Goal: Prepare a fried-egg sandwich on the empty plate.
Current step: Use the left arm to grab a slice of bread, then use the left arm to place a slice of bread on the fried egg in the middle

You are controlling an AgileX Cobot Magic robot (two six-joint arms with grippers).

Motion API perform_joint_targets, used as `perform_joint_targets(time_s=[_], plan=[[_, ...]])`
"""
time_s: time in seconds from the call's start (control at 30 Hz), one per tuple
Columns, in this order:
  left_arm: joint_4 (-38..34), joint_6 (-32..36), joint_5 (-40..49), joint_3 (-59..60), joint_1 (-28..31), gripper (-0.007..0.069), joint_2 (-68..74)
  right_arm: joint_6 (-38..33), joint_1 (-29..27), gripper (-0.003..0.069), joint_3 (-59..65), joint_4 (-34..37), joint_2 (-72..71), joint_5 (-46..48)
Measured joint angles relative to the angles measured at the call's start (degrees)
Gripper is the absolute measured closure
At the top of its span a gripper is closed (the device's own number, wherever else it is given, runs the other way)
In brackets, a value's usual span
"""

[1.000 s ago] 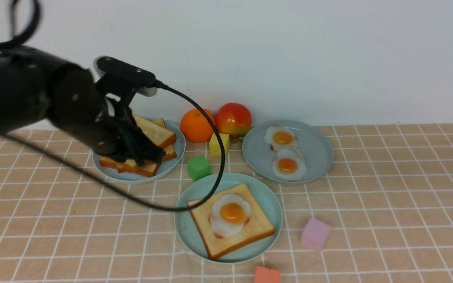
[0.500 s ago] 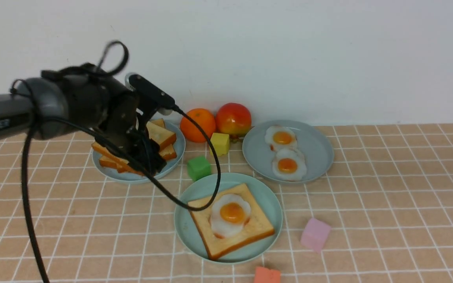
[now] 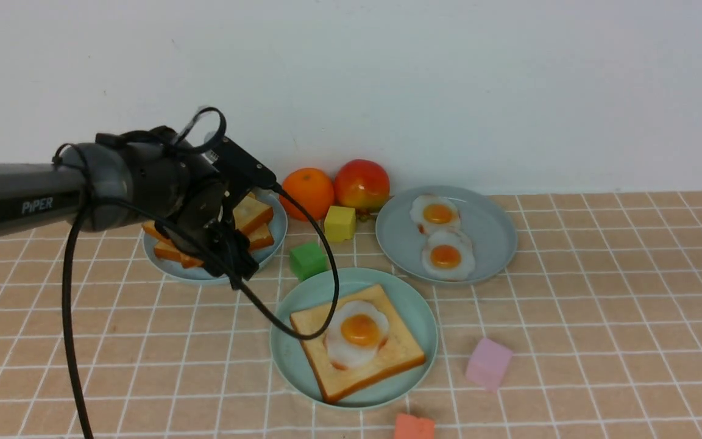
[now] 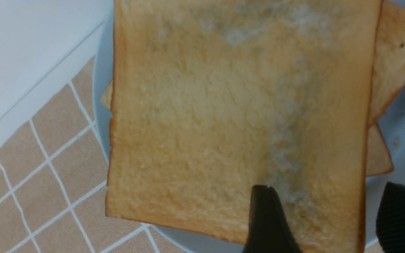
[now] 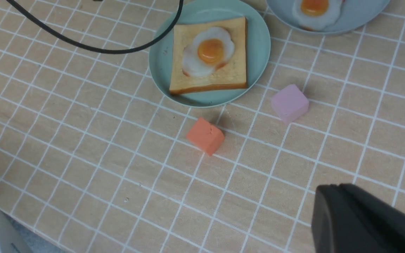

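Right fingers (image 5: 364, 218) hang over the surface (image 5: 118, 140), almost closed. On the mint plate (image 3: 415, 305) lie toast (image 3: 387, 360) and egg (image 3: 357, 332). Farther off, left fingers (image 4: 265, 218), spread, straddle the top slice (image 4: 223, 105) of the stack (image 3: 256, 213). It is probably light, stiff and crumbly: pinch the crust edge.

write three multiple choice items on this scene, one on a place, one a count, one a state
1. The green cube sits: A on the cloth just beyond the mint-green plate; B on that plate; C in mid-air.
2. Fried eggs on the right blue-grey plate: A one; B three; C two.
3. The sandwich is: A capped with toast; B one toast slice with an uncovered egg; C not begun.
1 A, it rests on cloth by the rim; 2 C, two yolks show; 3 B, nothing covers the egg.
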Motion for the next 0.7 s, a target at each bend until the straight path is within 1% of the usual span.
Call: perform_joint_targets(time_s=[0.1,0.13,0.17,0.2,0.3,0.33,0.5,0.6,0.7], plan=[[-0.01,-0.02,0.0,0.0,0.0,0.033,0.0,0.0,0.0,0.0626,0.0,0.0,0.0,0.05],[-0.01,-0.02,0.0,0.0,0.0,0.0347,0.0,0.0,0.0,0.0626,0.0,0.0,0.0,0.05],[-0.01,-0.02,0.0,0.0,0.0,0.0416,0.0,0.0,0.0,0.0624,0.0,0.0,0.0,0.05],[-0.01,-0.02,0.0,-0.08,0.0,0.0462,0.0,0.0,0.0,0.0623,0.0,0.0,0.0,0.15],[0.01,-0.02,0.45,-0.07,0.0,0.0578,-0.07,0.0,0.0,0.0618,0.0,0.0,0.0,0.69],[0.01,-0.02,0.75,-0.07,0.0,0.0598,-0.18,0.0,0.0,0.0617,0.0,0.0,0.0,0.89],[-0.98,-0.14,2.8,-0.07,-0.08,0.0601,-2.83,0.0,0.0,0.0617,0.0,0.0,0.0,1.26],[-2.64,-1.0,5.34,0.01,-1.27,0.0601,-6.73,0.0,0.0,0.0615,0.0,0.0,0.0,1.26],[-4.78,-0.73,5.7,3.17,-7.04,0.0601,-13.62,0.0,0.0,0.0613,0.0,0.0,0.0,1.26]])
